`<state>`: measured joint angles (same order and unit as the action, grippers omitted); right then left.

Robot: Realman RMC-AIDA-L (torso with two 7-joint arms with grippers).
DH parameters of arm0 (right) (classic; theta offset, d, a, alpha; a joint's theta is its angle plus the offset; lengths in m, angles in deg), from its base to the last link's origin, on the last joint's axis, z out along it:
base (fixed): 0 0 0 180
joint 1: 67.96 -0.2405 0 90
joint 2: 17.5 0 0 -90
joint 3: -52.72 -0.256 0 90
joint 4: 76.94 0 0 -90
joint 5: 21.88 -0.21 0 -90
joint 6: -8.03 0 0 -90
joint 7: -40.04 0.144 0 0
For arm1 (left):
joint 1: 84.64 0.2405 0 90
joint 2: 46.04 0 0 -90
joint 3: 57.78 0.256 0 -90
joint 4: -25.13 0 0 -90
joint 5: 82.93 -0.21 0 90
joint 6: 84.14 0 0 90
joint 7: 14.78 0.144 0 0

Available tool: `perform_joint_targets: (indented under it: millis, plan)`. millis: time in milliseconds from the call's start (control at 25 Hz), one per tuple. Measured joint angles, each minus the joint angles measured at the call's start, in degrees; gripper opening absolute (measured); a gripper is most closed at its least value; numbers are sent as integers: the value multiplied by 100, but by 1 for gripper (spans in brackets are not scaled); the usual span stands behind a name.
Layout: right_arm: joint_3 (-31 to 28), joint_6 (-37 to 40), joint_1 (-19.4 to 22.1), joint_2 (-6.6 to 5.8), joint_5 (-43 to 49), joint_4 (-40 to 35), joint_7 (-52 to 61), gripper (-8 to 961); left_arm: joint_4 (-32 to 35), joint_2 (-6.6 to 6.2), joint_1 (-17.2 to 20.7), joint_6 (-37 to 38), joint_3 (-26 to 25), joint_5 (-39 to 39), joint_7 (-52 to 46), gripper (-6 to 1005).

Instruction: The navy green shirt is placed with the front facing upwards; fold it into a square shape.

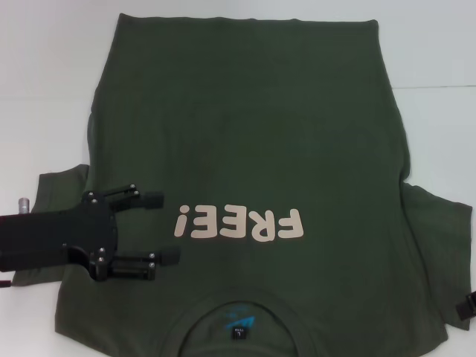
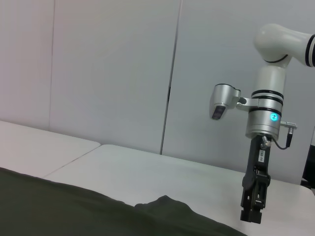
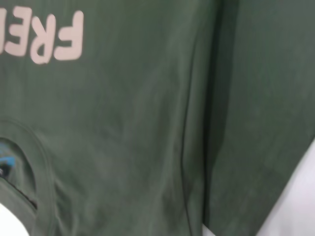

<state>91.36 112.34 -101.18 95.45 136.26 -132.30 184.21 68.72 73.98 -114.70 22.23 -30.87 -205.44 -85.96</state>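
Three views: head, then left wrist, then right wrist.

Head view, shirt: the navy green shirt (image 1: 253, 149) lies flat and face up on the white table (image 1: 44, 74), collar nearest the robot, hem far away, cream lettering (image 1: 238, 223) across the chest, neck label (image 1: 238, 327) inside the collar.

Head view, left claw: the left claw (image 1: 158, 227) reaches in from the robot's left, well above the shirt near its left sleeve, with its two fingers apart and nothing between them.

Head view, right claw: only a dark sliver shows at the frame's right edge by the right sleeve.

Left wrist view: the right claw (image 2: 250, 215) hangs straight down from its white arm, just above the table beside a raised wrinkle of green cloth; whether its fingers are apart or together cannot be told.

Right wrist view: green cloth fills the frame, with part of the lettering, the collar curve, a long crease and a corner of table.

Step in hand: judged as the opening approach; no fold is made yet.

Next move: probably each claw must pinch a sleeve or side edge and carry it inward, keeping the cloth smooth.
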Motion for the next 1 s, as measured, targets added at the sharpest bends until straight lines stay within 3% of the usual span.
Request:
perform_joint_targets:
  millis: [1000]
  plan:
    - [121, -237, -82, 6, 77, 307, 91, 739, -9, 12, 0, -29, -2, 0, 61, 933]
